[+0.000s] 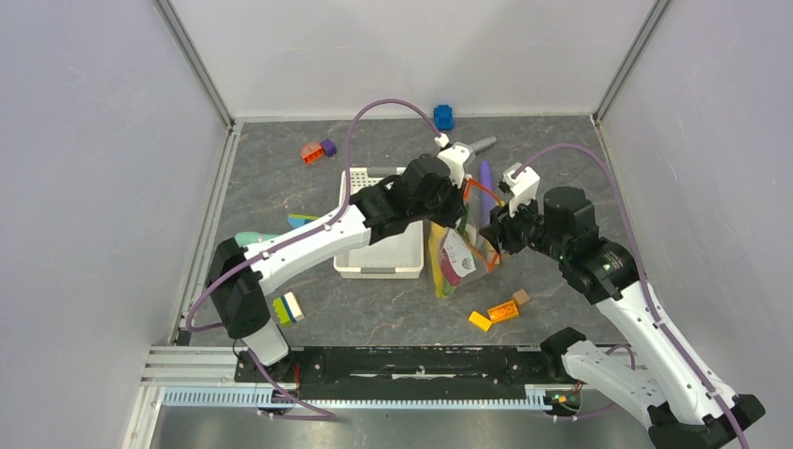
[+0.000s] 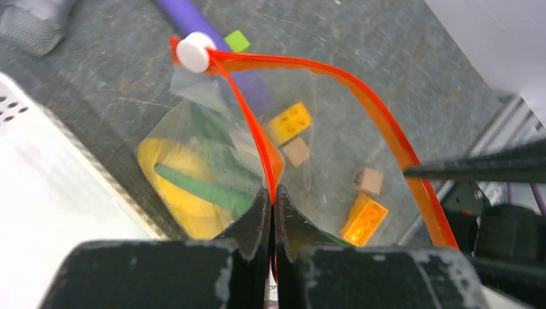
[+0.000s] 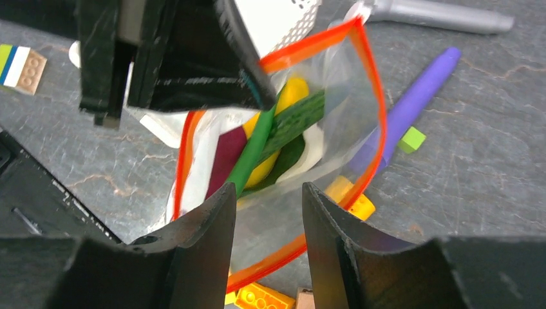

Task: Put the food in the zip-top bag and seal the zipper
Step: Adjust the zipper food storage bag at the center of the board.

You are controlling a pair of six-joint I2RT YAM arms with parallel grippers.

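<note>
– Contents of the zip-top bag (image 3: 344, 90)?

– Toy food, gathered in its lower part. There is a yellow banana piece (image 3: 293, 92), a dark-green cucumber (image 3: 299, 116) lying across it, and a slimmer, brighter green bean (image 3: 253, 154). A purple-red sweet potato (image 3: 225, 158) is in there too, and a whitish piece (image 3: 310, 151) sits against the clear wall.

– And the mouth?

– Wide open. The two orange-red sides of the zipper (image 2: 290, 62) bow apart, and its white slider (image 2: 195, 51) sits at the far end of the strip.

– Who holds it?

– The left gripper (image 2: 272, 209) is pinched tight on one side of the zipper, fingers together with the strip between them. The right gripper (image 3: 269, 206) has its fingers apart, straddling the opposite side of the mouth. The strip runs between them, but I cannot tell whether either finger touches it.

– Where does the bag sit?

– Just beside the right wall of the white slotted basket (image 1: 379, 262), held up by its mouth between the two grippers. The left arm crosses over the basket and hides much of its inside.

– The orange shapes behind the plastic?

– Orange blocks (image 1: 496, 313) lying on the table (image 1: 281, 178), seen through the bag rather than in it. A purple cylinder (image 3: 405, 109) lies past the bag with a small green cube (image 3: 412, 139) just beside it. A grey marker (image 3: 444, 16) lies farther off.
</note>
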